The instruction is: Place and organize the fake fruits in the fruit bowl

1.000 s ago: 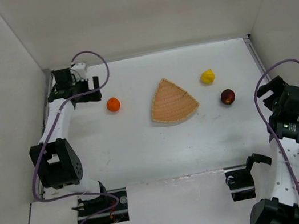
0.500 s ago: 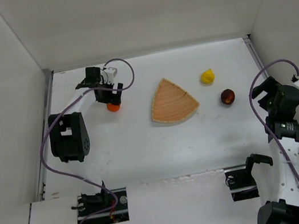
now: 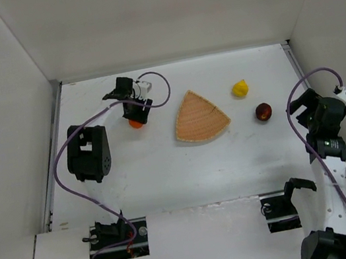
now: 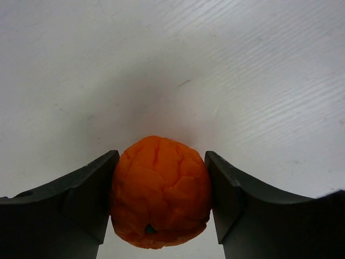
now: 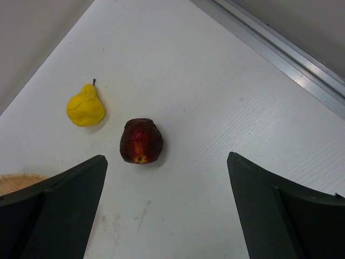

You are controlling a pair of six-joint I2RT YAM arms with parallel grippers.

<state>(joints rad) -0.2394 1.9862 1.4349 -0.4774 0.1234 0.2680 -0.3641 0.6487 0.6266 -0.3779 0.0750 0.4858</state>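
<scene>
Left hand (image 4: 160, 157) clenched on the orange fruit (image 4: 160, 202) toward the surface's (image 3: 167, 171) far left corner, fruit bowl (image 3: 200, 116) at centre, yellow fruit (image 3: 240, 88) and dark red fruit (image 3: 263, 111) toward the right edge, right hand (image 5: 166, 159) released.

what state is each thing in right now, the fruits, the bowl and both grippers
bright orange round fake fruit: clamped in the left gripper
left gripper: shut on that fruit
orange-tan woven fan-shaped bowl: empty
dark red round fruit: loose on the white table, outside the bowl
yellow pear-shaped fruit: loose on the table, outside the bowl
right gripper: open, holding nothing
</scene>
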